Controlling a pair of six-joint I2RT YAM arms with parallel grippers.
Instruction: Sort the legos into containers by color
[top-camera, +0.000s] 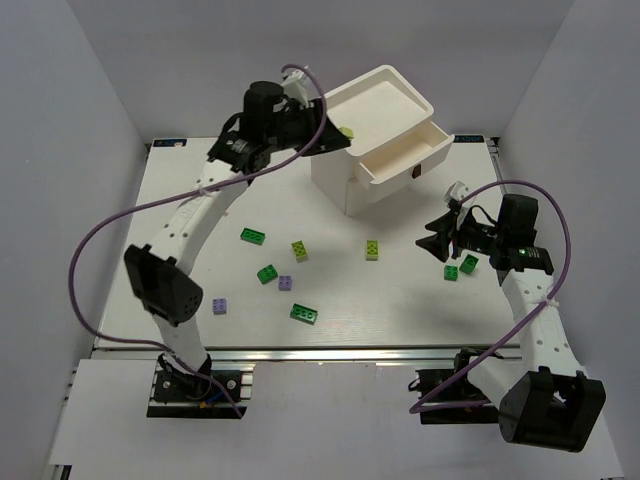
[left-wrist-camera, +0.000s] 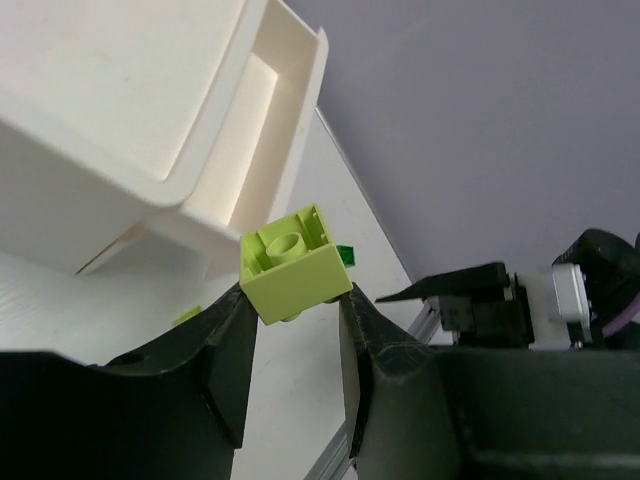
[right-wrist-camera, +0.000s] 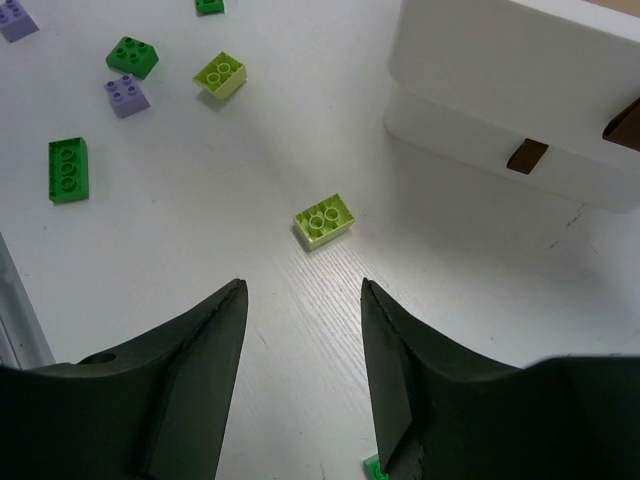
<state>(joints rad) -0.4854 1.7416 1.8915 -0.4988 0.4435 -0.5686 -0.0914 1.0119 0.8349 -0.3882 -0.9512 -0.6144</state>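
Note:
My left gripper (top-camera: 338, 134) is shut on a small yellow-green lego (top-camera: 346, 131) and holds it in the air at the left edge of the white chest (top-camera: 345, 185). In the left wrist view that lego (left-wrist-camera: 295, 265) is pinched at the tips of both fingers (left-wrist-camera: 225, 330), tilted. One of the containers, a drawer (top-camera: 405, 160), stands pulled out on the chest's right side. My right gripper (top-camera: 440, 240) hovers open over the table with nothing in it; a yellow-green lego (right-wrist-camera: 323, 218) lies just ahead of its fingertips (right-wrist-camera: 303, 290).
Loose legos lie on the table: dark green (top-camera: 252, 236) (top-camera: 266, 273) (top-camera: 304, 313), yellow-green (top-camera: 299, 250) (top-camera: 372, 250), purple (top-camera: 285, 283) (top-camera: 219, 306). Two dark green ones (top-camera: 460, 268) sit beside my right wrist. A brown pull (right-wrist-camera: 527, 155) marks a shut drawer.

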